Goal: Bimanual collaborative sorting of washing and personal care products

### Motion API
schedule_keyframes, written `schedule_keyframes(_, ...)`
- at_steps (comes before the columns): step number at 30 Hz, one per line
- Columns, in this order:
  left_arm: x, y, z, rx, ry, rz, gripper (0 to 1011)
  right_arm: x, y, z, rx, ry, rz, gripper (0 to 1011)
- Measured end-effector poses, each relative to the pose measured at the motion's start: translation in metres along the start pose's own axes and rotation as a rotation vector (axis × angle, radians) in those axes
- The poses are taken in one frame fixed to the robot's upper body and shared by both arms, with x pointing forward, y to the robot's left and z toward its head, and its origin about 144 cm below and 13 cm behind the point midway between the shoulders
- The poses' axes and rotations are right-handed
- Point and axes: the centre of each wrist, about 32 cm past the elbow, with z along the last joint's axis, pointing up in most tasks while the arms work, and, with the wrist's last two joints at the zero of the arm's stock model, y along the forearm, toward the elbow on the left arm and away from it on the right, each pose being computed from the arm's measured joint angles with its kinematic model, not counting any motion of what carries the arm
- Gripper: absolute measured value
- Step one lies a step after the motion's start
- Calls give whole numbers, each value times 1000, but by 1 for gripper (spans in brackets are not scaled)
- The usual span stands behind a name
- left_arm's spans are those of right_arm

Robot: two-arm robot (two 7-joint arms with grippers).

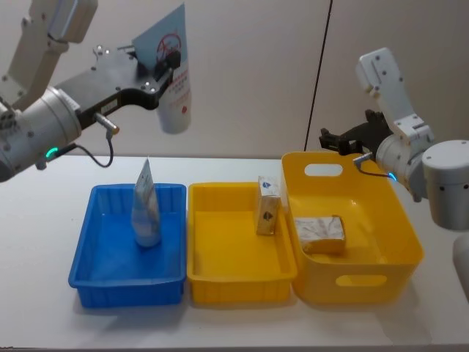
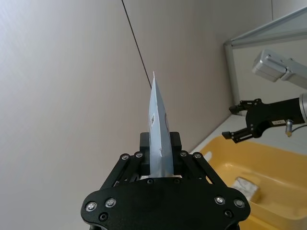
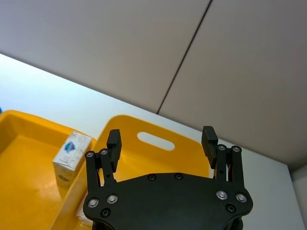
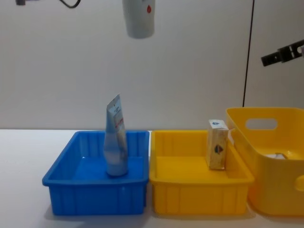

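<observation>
My left gripper (image 1: 167,64) is raised high above the blue tray (image 1: 110,257), shut on a white and pale-blue tube (image 1: 174,88) that hangs cap end down. In the left wrist view the fingers (image 2: 178,143) pinch that tube (image 2: 159,129) near its crimped end. A second tube (image 1: 146,209) stands upright on its cap in the blue tray. A beige carton (image 1: 268,205) leans against the right wall of the yellow tray (image 1: 227,249). My right gripper (image 1: 333,139) hovers open and empty over the far rim of the yellow tub (image 1: 381,220).
A pale wrapped packet (image 1: 320,233) lies inside the yellow tub. The three containers sit side by side on the white table (image 1: 44,220), with a plain wall close behind. Open table lies to the left of the blue tray.
</observation>
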Motion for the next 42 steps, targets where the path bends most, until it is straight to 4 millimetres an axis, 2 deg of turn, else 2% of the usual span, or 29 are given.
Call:
schedule_keyframes(17,-3,-13,11,-33,-79,16,217,3,-1,3,103,-52,161,1004)
schedule_keyframes(29,-8,-18,11,-37,-80,14,217,-13,-3,-1,141,-98,157,1004)
schedule_keyframes(42,-11,-19,9,-38,-61,18,217,-39,0,2,244,-152,246,1004)
